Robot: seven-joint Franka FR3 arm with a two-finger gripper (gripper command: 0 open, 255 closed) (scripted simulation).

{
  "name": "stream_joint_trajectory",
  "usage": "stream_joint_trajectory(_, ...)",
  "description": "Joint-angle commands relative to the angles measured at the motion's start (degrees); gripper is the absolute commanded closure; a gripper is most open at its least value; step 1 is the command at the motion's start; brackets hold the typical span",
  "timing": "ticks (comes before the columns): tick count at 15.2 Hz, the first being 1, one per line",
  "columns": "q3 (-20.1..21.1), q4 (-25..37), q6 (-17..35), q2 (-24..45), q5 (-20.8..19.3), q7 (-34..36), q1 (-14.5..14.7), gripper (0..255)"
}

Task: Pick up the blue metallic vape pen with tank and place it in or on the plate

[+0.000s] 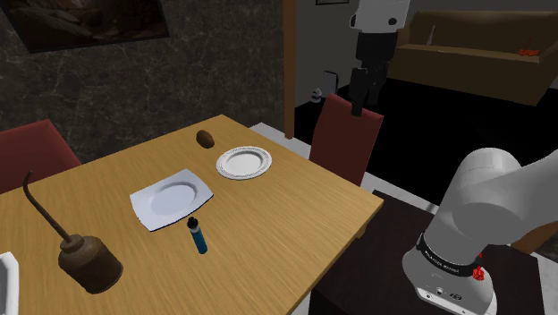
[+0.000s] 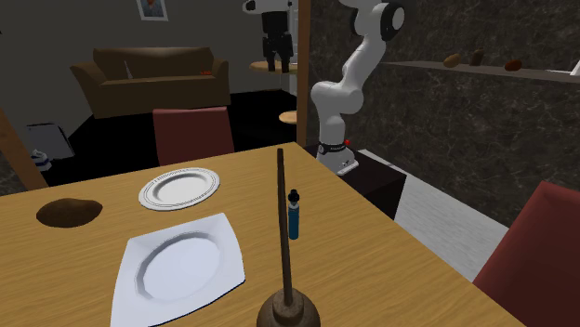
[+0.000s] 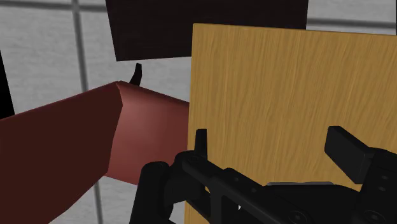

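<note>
Oil can (image 1: pixel 88 264), brown with a tall thin spout, nearest the shoulder camera on the wooden table (image 1: pixel 295 215). Next beyond it, blue vape pen (image 1: pixel 197 238), just beside the edge of the square white plate (image 1: pixel 173 199) and apart from it. Long axis judged vertical: the pen reads as upright in both exterior views, blue body down on the table, black tank end pointing up. Farther on, round white plate (image 1: pixel 243 162), then a brown lump (image 1: pixel 206 138) too indistinct to name. Past the table's far edge, red chair (image 1: pixel 344 139). High above it, gripper (image 1: pixel 362 103), its fingers spread wide with nothing between them, well apart from the pen.

Hazards:
- **Tipping:** a pen standing on end has a narrow base, so a finger meeting it off-centre would likely tip it. Once down it could roll towards the table edge.
- **Spout:** a descent from the oil can's side risks catching the spout.
- **Two plates:** either may serve, the square one being nearer
</note>
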Motion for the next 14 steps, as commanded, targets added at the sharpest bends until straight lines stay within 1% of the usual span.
stream_joint_trajectory(1, 0.0, 0.0, 0.0, 0.0, 0.0, 0.0, 0.0, 0)
stream_joint_trajectory(8, 7.37, 0.11, 8.41, 7.57, 4.5, 5.84, 2.65, 0)
stream_joint_trajectory(14, 13.57, 2.8, 15.3, 16.19, 6.57, 10.81, 4.36, 0)
